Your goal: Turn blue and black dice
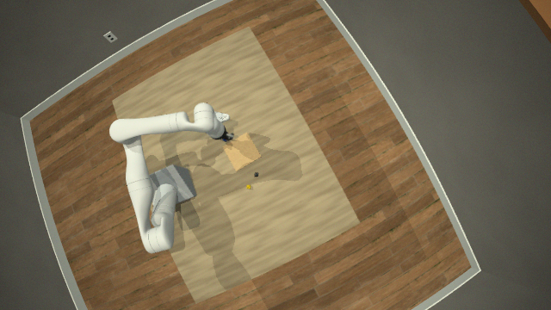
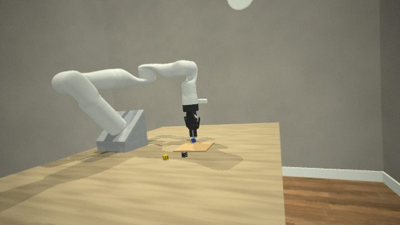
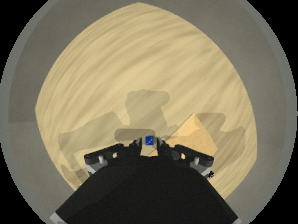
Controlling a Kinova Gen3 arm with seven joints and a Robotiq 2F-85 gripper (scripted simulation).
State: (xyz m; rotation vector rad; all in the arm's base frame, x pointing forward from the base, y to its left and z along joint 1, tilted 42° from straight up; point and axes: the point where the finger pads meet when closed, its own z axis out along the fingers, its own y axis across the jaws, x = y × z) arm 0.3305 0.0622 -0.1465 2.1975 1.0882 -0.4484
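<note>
pale wood grain spans the table (image 1: 267,99) (image 2: 156,194) (image 3: 125,65); the gripper (image 1: 230,137) (image 2: 193,135) (image 3: 149,142) is partly open, empty, over the blue die (image 1: 225,139) (image 2: 193,140) (image 3: 149,140), just beside the mat (image 1: 241,159) (image 2: 194,147) (image 3: 197,135). the black die (image 1: 256,174) (image 2: 184,154) is off it too. both placements remain; top faces are unreadable.

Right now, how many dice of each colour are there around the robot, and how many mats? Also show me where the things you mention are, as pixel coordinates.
Blue die (image 2: 193,140) (image 3: 149,140): 1
Black die (image 1: 256,175) (image 2: 184,154): 1
Yellow die (image 1: 249,187) (image 2: 165,157): 1
Orange-tan mat (image 1: 242,157) (image 2: 194,147) (image 3: 196,135): 1
Total: 4 things, 3 of them dice
</note>
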